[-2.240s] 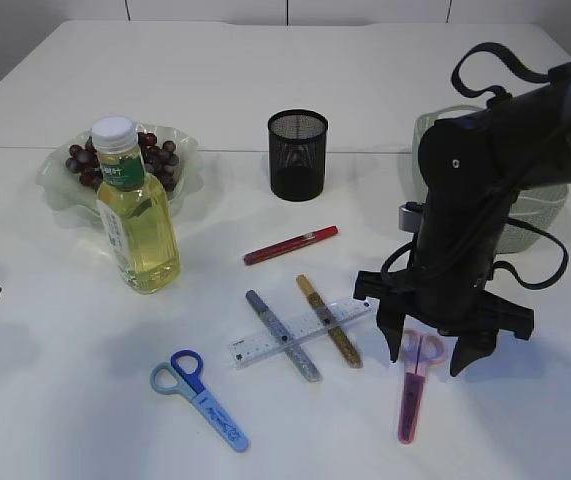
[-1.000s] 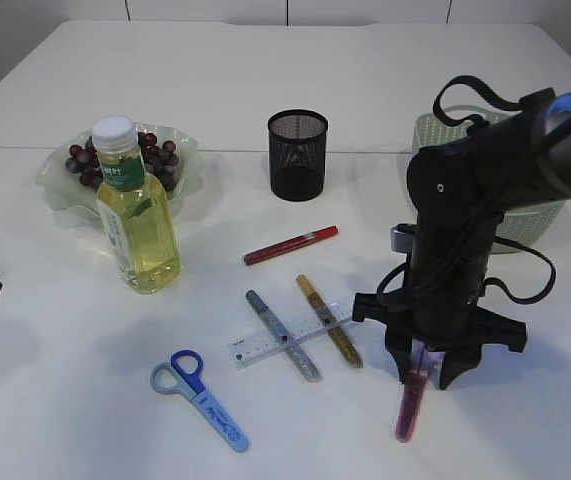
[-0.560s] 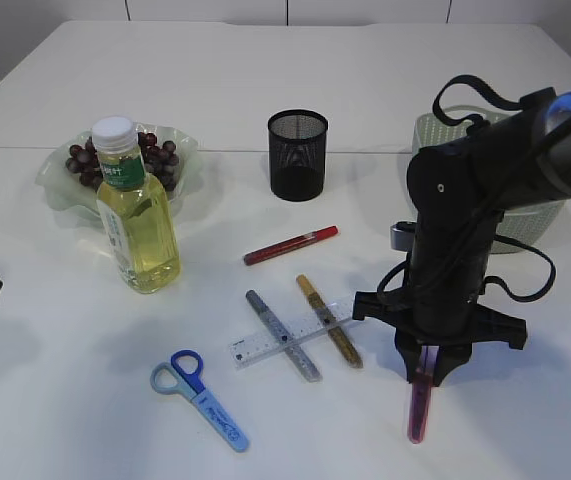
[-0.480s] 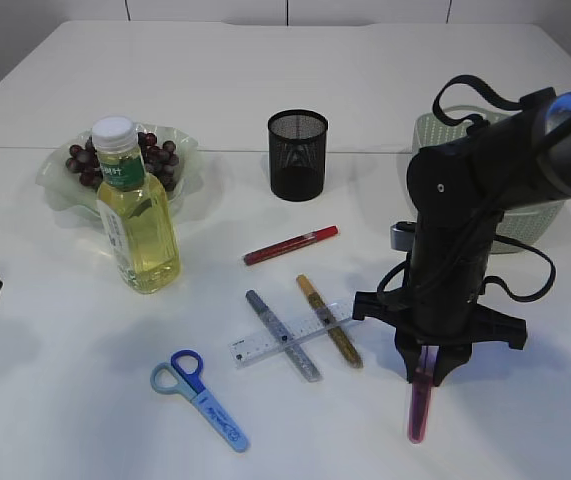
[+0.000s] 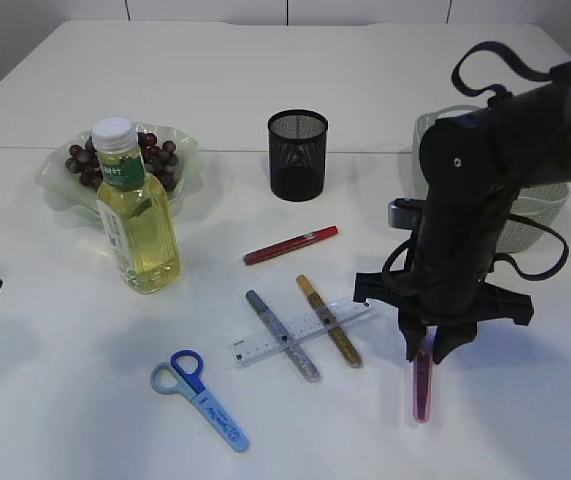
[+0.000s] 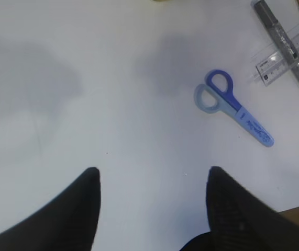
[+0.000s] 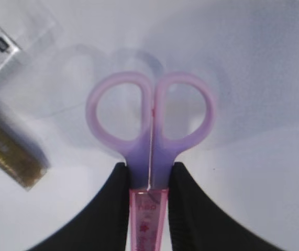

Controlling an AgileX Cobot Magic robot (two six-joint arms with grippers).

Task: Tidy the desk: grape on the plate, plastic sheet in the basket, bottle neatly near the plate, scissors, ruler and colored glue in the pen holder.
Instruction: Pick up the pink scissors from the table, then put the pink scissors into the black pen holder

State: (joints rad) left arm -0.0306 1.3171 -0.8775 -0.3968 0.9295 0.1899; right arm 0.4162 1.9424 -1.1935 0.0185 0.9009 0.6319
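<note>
My right gripper (image 5: 425, 350) is shut on the pink scissors (image 5: 422, 388), pinching them just below the handle loops (image 7: 150, 117); the capped blade hangs toward the table. The blue scissors (image 5: 200, 398) lie at the front left, also in the left wrist view (image 6: 233, 107). The clear ruler (image 5: 265, 345) lies under silver (image 5: 283, 335) and gold (image 5: 328, 320) glue pens, with a red one (image 5: 290, 245) behind. The black mesh pen holder (image 5: 298, 155) stands at the back. My left gripper (image 6: 152, 178) hangs open over bare table. The plastic sheet is out of view.
The bottle (image 5: 137, 215) of yellow liquid stands upright in front of the glass plate (image 5: 57, 190), which holds the grapes (image 5: 155, 155). A pale green basket (image 5: 540, 215) sits behind my right arm. The table's near edge runs close below the blue scissors.
The right gripper closed on the pink scissors and raised them off the table, blade hanging down. The left gripper has not moved.
</note>
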